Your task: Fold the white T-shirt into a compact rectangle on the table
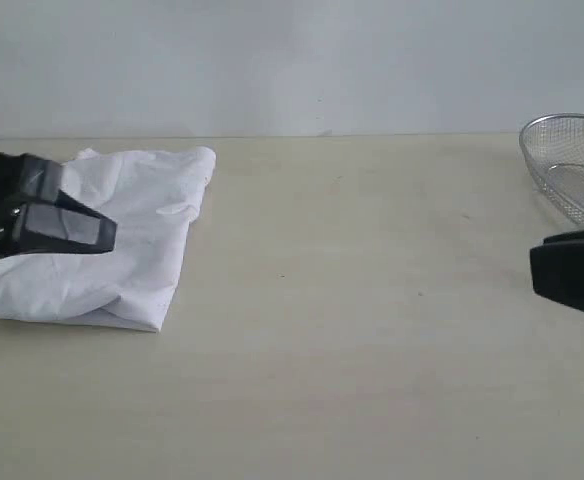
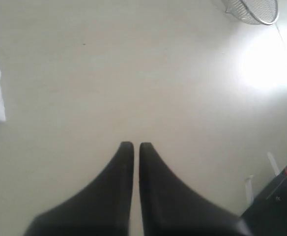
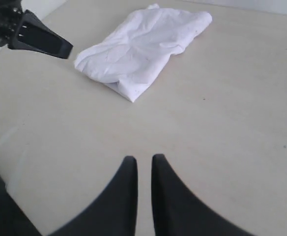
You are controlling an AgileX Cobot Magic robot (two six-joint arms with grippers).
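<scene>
The pale beige bench (image 1: 352,330) fills most of the exterior view and carries 2 things. The white T-shirt (image 1: 122,230) lies on its far left part, folded into a rumpled, roughly rectangular bundle with plain white cloth facing up. A round wire-mesh basket (image 1: 572,165) sits at the far right edge, cut off by the frame and well apart from the shirt. The left fingers (image 2: 129,155) are pressed nearly together, with only a hairline slit between them, and grip nothing. In the exterior view they overlap the shirt's left side, while the right wrist view shows them just beside one corner of the bundle, a strip of bench between. The right fingers (image 3: 132,172) stand close together with a thin gap, also empty, over bare bench near the basket
</scene>
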